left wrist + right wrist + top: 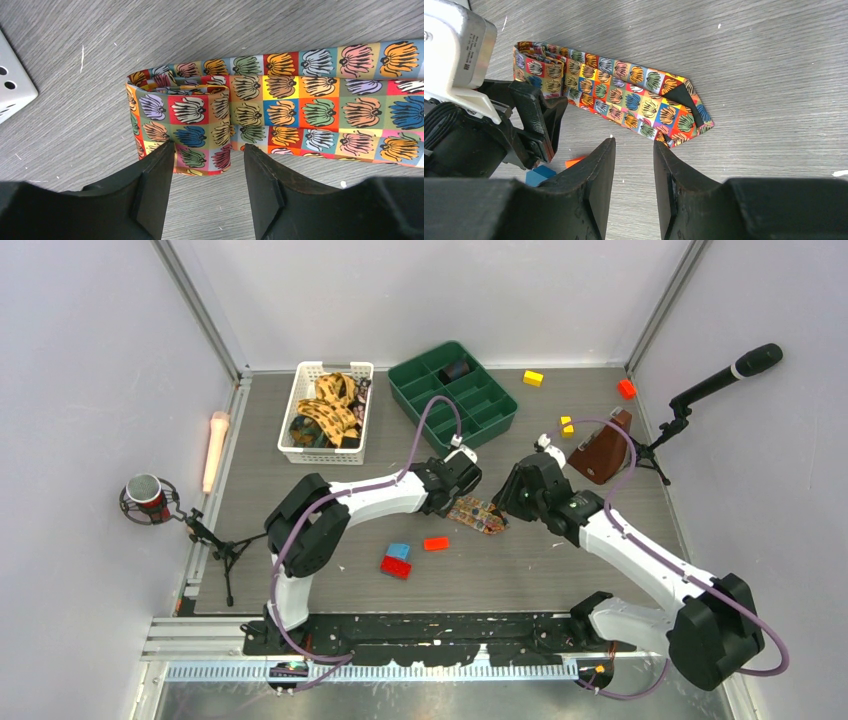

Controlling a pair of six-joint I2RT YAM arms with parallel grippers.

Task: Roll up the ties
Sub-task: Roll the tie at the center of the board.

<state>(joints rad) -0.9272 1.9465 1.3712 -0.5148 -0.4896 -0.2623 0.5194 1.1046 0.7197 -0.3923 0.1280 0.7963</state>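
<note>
A flower-patterned tie point(480, 514) lies on the surface point(560, 570), its 10 o'clock end rolled up. The left hand point(207, 165) stands open astride that roll. The right hand point(634, 165), open and empty, hovers at the tie's 3 o'clock.

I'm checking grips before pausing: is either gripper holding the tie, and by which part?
Neither seems to. The left gripper stands open over the rolled end of the tie; the right gripper is open near its wide tip.
</note>
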